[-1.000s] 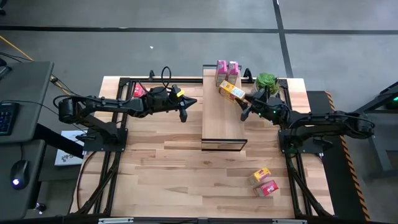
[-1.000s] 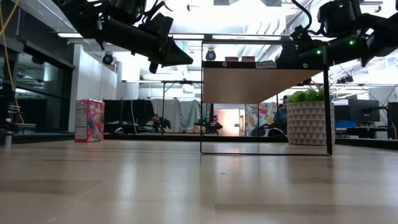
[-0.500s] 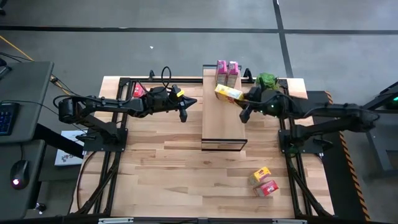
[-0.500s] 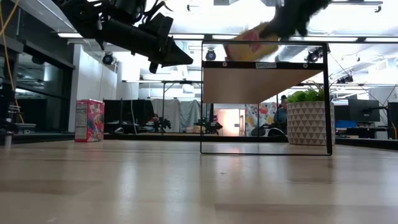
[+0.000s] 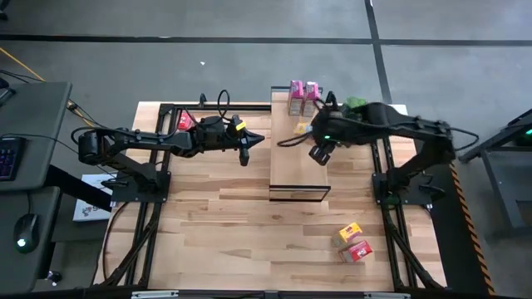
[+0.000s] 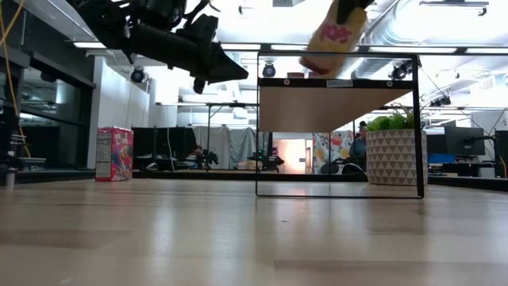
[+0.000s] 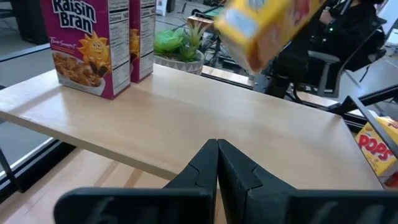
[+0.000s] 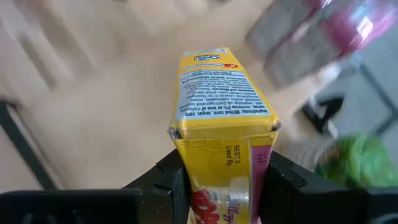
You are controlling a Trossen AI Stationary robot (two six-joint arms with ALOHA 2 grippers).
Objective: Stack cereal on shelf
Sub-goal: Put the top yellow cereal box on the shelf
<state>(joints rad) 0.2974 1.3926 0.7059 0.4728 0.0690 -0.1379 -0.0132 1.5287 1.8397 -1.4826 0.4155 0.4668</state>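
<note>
A yellow cereal box [image 6: 333,36] hangs tilted just above the shelf [image 5: 297,162], a light-wood board on a dark frame, with my right gripper [image 5: 309,133] shut on it. Two pink boxes [image 5: 302,94] stand on their bases at the shelf's far end. My left gripper [image 5: 245,148] is shut on nothing and hovers level, left of the shelf. A red box [image 5: 184,121] stands on the table at the far left. A yellow box [image 5: 349,233] and a red box [image 5: 357,251] stand on the table near the right. My right gripper pinches the yellow box between its two fingers [image 8: 177,180], on two opposite faces near the box's upper end [image 8: 224,155]. The fingers come from above, pointing steeply down, along the box. The box hangs below them, tilted and clear of the shelf top [image 6: 337,82].
A green potted plant [image 6: 394,151] stands on the table just right of the shelf's far end, under my right arm. The tabletop [image 5: 241,216] lies bare of things near the shelf's near end. Dark frame rails [image 5: 150,208] run along the table's left and right edges.
My right gripper has risen fast over the shelf, tipping from near level to pointing steeply down. The yellow box has gone up with it, from low over the shelf's far part to hanging tilted, higher above the board.
</note>
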